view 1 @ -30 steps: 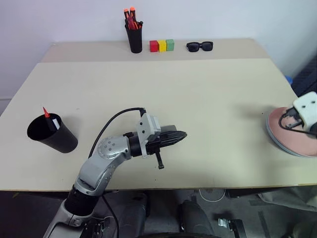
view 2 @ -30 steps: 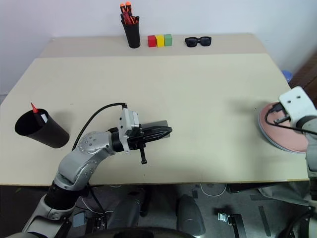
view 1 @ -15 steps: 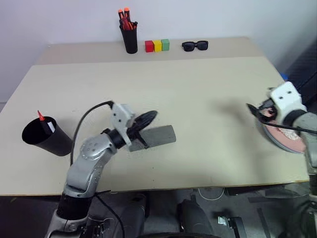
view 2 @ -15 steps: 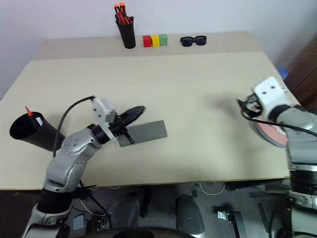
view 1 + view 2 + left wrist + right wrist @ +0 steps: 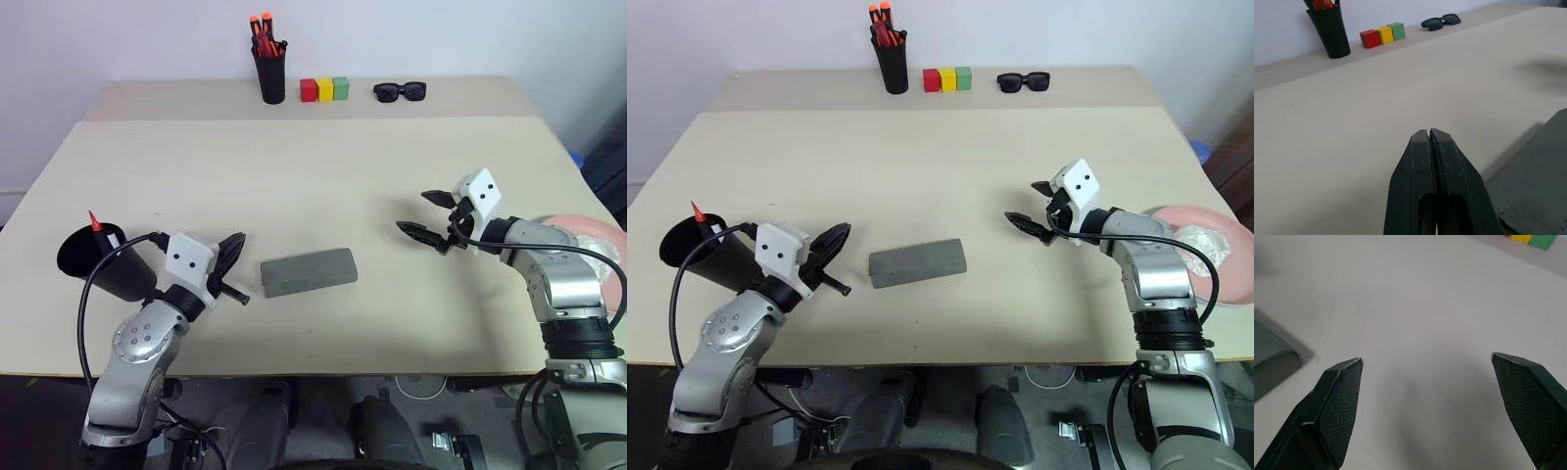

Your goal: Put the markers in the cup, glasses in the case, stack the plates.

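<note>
The grey case lies shut on the table near the front; the glasses are at the back. My left gripper is shut on nothing, just left of the case and apart from it. Behind it stands the black cup with the markers in it: a red tip and a white body stick out. My right gripper hangs open and empty right of the case, pointing toward it. A salmon pink plate lies at the table's right edge behind that arm. In the wrist views the case sits beside the fingers.
At the back of the table stand a black pen holder with orange-capped pens, three coloured blocks and black sunglasses. Bare tabletop stretches between the back row and the case.
My left gripper has drawn back to the left, off the case, which now lies uncovered. My right gripper has left the plate, swung in toward the table's middle and opened.
</note>
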`<action>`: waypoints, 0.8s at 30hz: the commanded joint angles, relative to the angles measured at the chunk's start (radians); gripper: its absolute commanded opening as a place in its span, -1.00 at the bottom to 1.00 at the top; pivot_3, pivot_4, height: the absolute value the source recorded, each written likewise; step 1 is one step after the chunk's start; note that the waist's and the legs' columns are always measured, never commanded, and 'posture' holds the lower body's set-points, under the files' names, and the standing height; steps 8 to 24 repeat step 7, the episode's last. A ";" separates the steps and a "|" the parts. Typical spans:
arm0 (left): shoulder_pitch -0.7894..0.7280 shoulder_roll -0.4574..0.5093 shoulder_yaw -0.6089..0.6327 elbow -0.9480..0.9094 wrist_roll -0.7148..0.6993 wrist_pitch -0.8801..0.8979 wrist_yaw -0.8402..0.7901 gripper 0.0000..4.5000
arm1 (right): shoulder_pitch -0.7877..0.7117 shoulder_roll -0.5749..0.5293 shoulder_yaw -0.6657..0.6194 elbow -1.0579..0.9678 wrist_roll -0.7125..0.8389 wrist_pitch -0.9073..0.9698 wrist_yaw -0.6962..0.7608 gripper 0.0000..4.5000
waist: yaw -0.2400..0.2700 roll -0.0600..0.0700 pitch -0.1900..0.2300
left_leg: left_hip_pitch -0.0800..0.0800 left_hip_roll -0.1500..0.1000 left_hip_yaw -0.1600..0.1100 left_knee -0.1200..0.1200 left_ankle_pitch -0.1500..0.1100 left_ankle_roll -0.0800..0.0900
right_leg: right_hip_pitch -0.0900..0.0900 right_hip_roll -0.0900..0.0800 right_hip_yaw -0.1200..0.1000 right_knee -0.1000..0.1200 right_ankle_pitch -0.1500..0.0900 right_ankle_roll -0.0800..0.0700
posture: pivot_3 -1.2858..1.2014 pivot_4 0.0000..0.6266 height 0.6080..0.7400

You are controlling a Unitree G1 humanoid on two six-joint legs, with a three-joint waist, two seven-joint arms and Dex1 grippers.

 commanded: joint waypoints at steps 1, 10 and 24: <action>0.002 0.001 0.015 -0.049 0.001 0.003 0.014 -1.00 | -0.014 0.000 -0.006 -0.004 0.003 -0.035 0.009 0.90 | -0.001 0.000 0.000 | 0.000 0.000 0.000 0.000 0.000 0.000 | 0.000 0.000 0.000 0.000 0.000 0.000 | 0.03 -0.52 0.90; -0.010 -0.004 0.017 -0.052 -0.007 0.015 0.026 -1.00 | -0.017 0.004 0.012 0.008 -0.014 -0.049 0.002 0.90 | 0.001 0.000 0.000 | 0.000 0.000 0.000 0.000 0.000 0.000 | 0.000 0.000 0.000 0.000 -0.001 -0.002 | 0.03 -0.52 0.90; -0.010 -0.004 0.017 -0.052 -0.007 0.015 0.026 -1.00 | -0.017 0.004 0.012 0.008 -0.014 -0.049 0.002 0.90 | 0.001 0.000 0.000 | 0.000 0.000 0.000 0.000 0.000 0.000 | 0.000 0.000 0.000 0.000 -0.001 -0.002 | 0.03 -0.52 0.90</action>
